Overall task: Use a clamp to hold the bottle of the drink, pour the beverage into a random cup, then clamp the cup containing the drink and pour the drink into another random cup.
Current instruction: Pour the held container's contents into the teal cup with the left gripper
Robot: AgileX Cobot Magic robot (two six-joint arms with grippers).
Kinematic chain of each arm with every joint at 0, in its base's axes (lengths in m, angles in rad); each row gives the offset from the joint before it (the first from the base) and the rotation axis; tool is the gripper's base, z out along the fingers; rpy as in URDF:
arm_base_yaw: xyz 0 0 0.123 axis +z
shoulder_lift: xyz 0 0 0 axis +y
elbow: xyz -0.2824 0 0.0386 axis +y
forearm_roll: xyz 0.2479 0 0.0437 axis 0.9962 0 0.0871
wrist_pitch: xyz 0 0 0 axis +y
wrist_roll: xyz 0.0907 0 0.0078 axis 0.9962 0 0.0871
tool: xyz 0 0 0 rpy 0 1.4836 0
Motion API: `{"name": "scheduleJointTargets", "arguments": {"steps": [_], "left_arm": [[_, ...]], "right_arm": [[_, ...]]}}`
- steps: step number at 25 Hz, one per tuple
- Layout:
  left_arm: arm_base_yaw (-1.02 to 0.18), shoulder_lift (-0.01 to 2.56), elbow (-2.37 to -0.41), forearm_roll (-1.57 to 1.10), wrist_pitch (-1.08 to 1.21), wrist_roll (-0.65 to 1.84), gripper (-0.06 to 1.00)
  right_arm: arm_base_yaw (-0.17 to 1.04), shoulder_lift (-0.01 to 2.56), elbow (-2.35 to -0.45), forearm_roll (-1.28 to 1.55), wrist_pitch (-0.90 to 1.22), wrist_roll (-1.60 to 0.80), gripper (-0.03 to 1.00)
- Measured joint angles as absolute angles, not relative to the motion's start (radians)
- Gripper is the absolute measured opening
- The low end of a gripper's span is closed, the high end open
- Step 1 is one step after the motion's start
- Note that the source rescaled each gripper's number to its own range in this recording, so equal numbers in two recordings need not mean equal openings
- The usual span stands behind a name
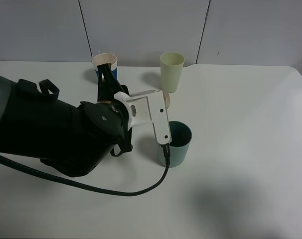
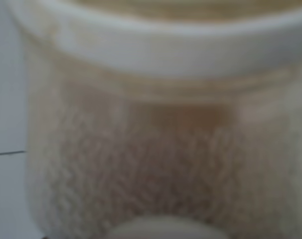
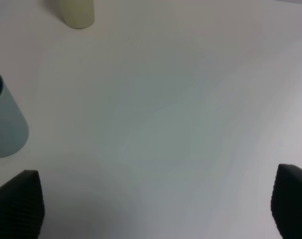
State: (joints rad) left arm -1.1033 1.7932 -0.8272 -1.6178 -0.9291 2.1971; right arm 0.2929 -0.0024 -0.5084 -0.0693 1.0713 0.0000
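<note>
A white table point(image 1: 250, 124) lies under a bulky black covered left arm point(image 1: 51, 132), whose white plastic clamp point(image 1: 160, 103) pinches a small translucent plastic bottle point(image 2: 156, 149), wide-necked and blurred. A dull teal-green tumbler point(image 1: 180, 142) stands just beside the clamp, with a tall pale yellow-green tumbler point(image 1: 171, 71) and a blue-banded white paper cup point(image 1: 102, 60) beyond. The right gripper point(image 3: 151, 209) is spread wide, gripping nothing

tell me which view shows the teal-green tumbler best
Exterior high: the dull teal-green tumbler stands almost whole, with its rim and dark inside visible. Right wrist cuts it off at the frame edge; left wrist misses it.
</note>
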Motion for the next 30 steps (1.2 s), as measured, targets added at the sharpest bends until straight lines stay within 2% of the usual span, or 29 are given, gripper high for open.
{"name": "scheduleJointTargets", "arguments": {"steps": [16,30], "left_arm": [[-1.117,1.839,-0.87,-1.627,-0.947,2.329,0.01],[-1.128,1.839,-0.87,-1.507,-0.979,2.41,0.01]], "right_arm": [[0.293,-0.002,-0.508,-0.069,1.071,0.0,0.74],[0.293,-0.002,-0.508,-0.069,1.071,0.0,0.74]]}}
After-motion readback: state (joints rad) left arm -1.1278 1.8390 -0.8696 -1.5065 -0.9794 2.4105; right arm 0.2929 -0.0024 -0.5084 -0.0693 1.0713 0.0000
